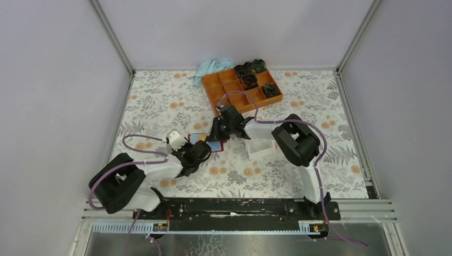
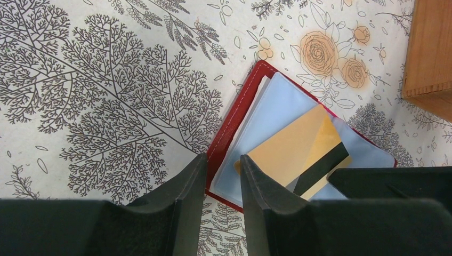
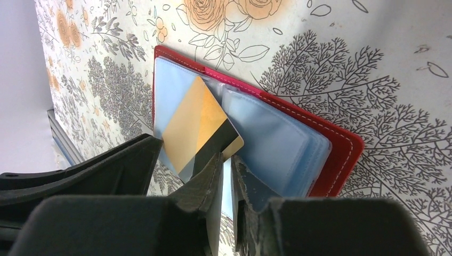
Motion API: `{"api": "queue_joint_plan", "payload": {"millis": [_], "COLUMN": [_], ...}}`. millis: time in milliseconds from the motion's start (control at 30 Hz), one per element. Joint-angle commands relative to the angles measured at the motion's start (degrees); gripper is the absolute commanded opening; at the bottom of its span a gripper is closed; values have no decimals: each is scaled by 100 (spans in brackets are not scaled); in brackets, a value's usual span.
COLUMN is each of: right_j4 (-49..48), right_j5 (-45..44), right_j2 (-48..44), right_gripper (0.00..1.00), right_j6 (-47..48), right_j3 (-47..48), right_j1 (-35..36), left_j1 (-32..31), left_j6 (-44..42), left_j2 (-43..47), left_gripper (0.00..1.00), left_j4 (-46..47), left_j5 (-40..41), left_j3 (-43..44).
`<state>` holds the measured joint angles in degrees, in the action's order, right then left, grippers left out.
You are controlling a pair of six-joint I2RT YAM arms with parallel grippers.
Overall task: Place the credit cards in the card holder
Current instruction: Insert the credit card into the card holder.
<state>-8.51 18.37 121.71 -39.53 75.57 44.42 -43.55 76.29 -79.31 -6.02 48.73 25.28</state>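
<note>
The dark-red card holder (image 1: 213, 145) lies open and flat on the floral table, its light-blue inner pockets up. It also shows in the left wrist view (image 2: 234, 120) and the right wrist view (image 3: 344, 160). A tan-gold credit card (image 2: 290, 149) with a black stripe lies slanted on the pockets; it also shows in the right wrist view (image 3: 194, 122). My left gripper (image 2: 224, 160) is narrowly open, its jaws straddling the holder's near red edge. My right gripper (image 3: 226, 160) is shut to a thin slit, its tips at the card's striped end.
An orange compartment tray (image 1: 240, 90) with dark items stands behind, its corner in the left wrist view (image 2: 432, 53). A light-blue cloth (image 1: 210, 68) lies beside it. A whitish clear box (image 1: 261, 148) sits right of the holder. Grey walls enclose the table.
</note>
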Motion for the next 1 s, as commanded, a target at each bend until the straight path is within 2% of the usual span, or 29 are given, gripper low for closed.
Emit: {"api": "queue_joint_plan", "payload": {"millis": [0, 233, 367, 467, 600, 767, 967], "right_j4": [23, 141, 148, 165, 173, 254, 344], "right_j5": [182, 311, 281, 268, 248, 203, 166], "right_j2": [132, 208, 202, 240, 253, 206, 156], "right_gripper": [19, 20, 20, 20, 20, 20, 20], "right_j6": [111, 200, 209, 216, 232, 316, 412], "right_j3": [275, 397, 352, 353, 348, 337, 320], "right_j1": [-64, -94, -129, -144, -153, -153, -153], "left_j1": [13, 8, 8, 13, 16, 130, 604], "left_j6": [-9, 141, 465, 693, 1022, 1607, 1418], "left_j2": [25, 57, 338, 657, 795, 258, -65], "left_gripper": [37, 39, 44, 54, 59, 54, 48], "left_j4": [-127, -251, -562, -803, -1159, -1657, -1086], "left_j5": [-64, -37, 126, 335, 644, 713, 223], "left_j3": [-86, -92, -139, -168, -38, 445, 505]}}
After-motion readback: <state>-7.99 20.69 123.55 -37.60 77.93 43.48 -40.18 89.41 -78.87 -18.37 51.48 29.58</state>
